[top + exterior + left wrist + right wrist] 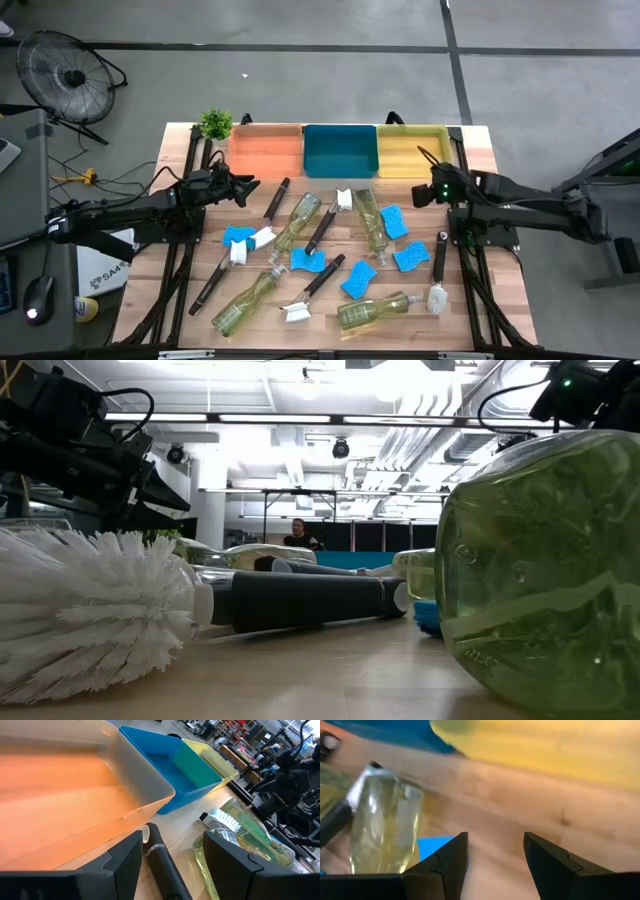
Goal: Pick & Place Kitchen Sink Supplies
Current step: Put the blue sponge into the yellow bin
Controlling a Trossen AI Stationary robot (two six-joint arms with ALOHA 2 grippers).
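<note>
The left gripper [170, 865] is hovering with fingers apart and empty, a brush [162, 865] handle lying just beneath it and the orange bin [75, 805] just ahead. The right gripper [495, 857] is moving, spread, beside the yellow bin [545, 745]. A pick seems to be starting; next calls for descending with the right gripper.

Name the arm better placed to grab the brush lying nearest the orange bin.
Left, probably. The left pincer hangs open just above that brush's black handle, beside the orange bin. The right pincer is across the table by the yellow bin.
</note>
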